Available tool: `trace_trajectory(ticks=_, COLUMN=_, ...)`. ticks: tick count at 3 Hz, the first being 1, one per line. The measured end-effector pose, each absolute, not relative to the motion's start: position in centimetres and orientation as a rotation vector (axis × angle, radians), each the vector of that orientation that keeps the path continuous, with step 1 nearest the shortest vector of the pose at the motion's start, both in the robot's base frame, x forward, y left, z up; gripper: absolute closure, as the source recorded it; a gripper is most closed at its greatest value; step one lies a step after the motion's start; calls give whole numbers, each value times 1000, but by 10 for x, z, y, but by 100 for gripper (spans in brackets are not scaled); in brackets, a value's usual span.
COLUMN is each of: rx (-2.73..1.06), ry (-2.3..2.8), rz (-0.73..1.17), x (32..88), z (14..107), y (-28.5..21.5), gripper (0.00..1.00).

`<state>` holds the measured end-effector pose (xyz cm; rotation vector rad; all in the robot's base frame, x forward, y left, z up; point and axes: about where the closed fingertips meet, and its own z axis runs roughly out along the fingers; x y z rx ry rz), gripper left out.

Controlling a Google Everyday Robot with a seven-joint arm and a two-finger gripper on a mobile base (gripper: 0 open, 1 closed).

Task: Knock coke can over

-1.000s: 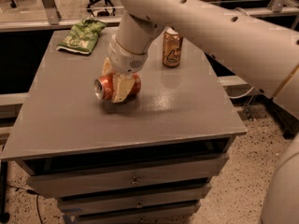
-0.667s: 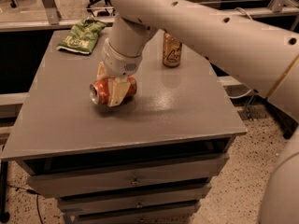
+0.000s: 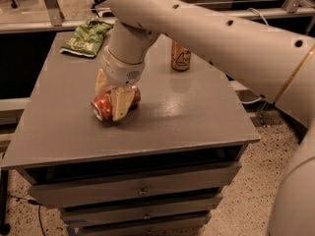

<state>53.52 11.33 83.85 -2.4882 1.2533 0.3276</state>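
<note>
The red coke can (image 3: 102, 106) lies on its side on the grey table (image 3: 187, 112), left of centre, its silver top facing the front left. My gripper (image 3: 110, 102) comes down from above and straddles the can. One tan finger (image 3: 121, 103) lies across the can's front and the other finger (image 3: 101, 82) is behind it. The fingers are opening around the can's body, and its middle is hidden by them.
An orange-tan can (image 3: 180, 57) stands upright at the back of the table, right of my wrist. A green snack bag (image 3: 84, 38) lies at the back left corner. My large arm spans the upper right of the view. Drawers are below the tabletop.
The gripper and the can between its fingers have shifted slightly left and toward the table's front. The can stays lying on its side. The other can and the bag have not moved.
</note>
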Motion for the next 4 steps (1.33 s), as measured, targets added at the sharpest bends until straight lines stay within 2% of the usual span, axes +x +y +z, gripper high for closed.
trace_trajectory(ticks=1, rx=-2533, ry=1219, rz=332, x=531, z=835, y=114, gripper=0)
trace_trajectory(ticks=4, rx=-2652, ry=1146, rz=295, x=527, z=836, y=96, gripper=0)
